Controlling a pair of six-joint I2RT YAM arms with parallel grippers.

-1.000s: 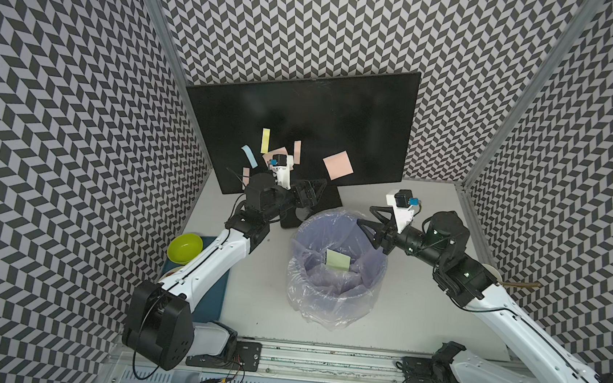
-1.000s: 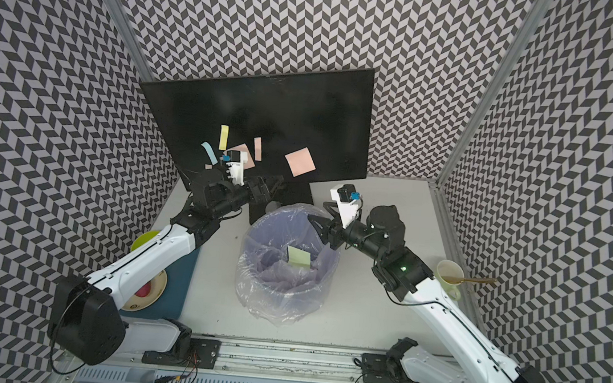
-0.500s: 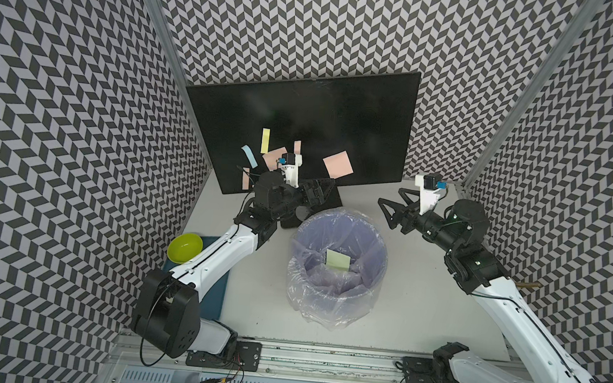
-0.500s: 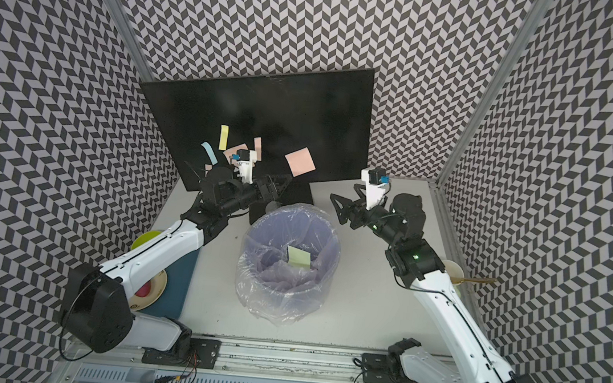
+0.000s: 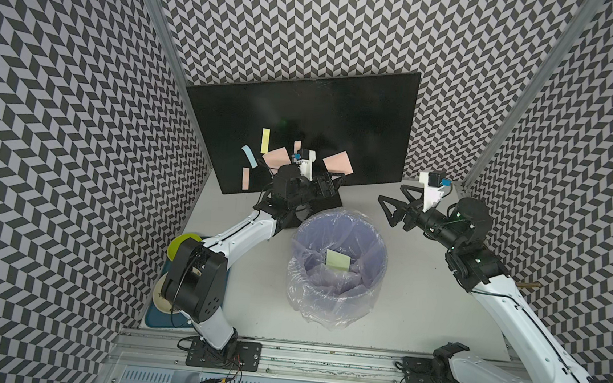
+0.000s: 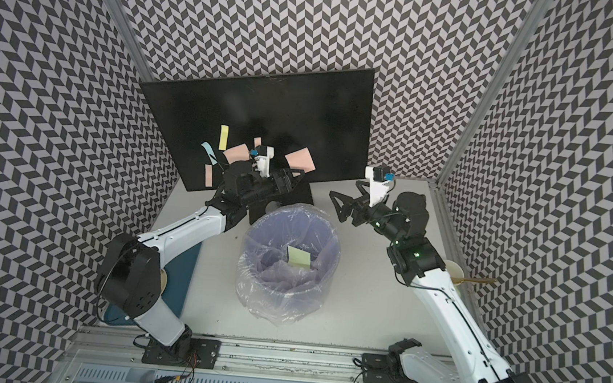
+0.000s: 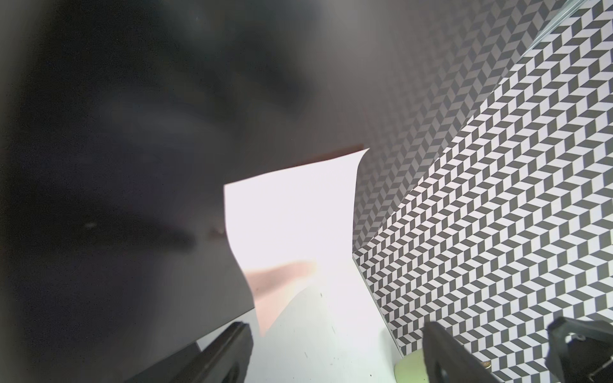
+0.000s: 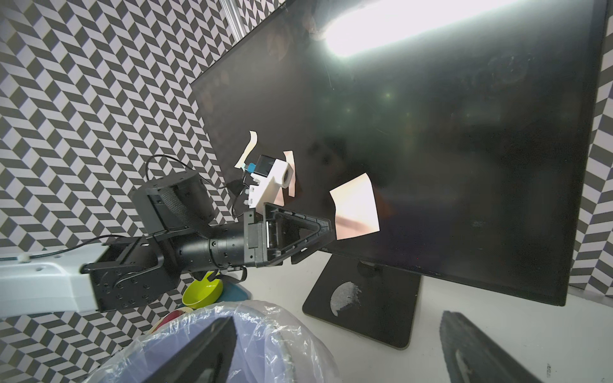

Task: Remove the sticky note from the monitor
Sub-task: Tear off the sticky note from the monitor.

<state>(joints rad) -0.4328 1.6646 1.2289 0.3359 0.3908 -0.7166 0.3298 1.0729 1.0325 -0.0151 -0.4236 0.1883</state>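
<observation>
Pink square paper sticky note [image 5: 339,162] clung to the lower screen of the flat black widescreen monitor [image 5: 342,108], not yet pulled off.
One yellow-green note [image 5: 337,259] lay in the lavender bag-lined bin [image 5: 369,239] just before the monitor; pink, yellow and blue slips also remained on the screen. The left gripper [image 5: 336,183] stood released at the pink note's curled edge, grasping nothing. The right gripper [image 5: 391,192], off the monitor's right corner, gaped empty. The bin crowded the approach.

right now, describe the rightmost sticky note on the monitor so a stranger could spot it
Find the black monitor. Low on its screen is a cluster of notes. The pink square sticky note stands apart to their right, just ahead of the left gripper.
</observation>
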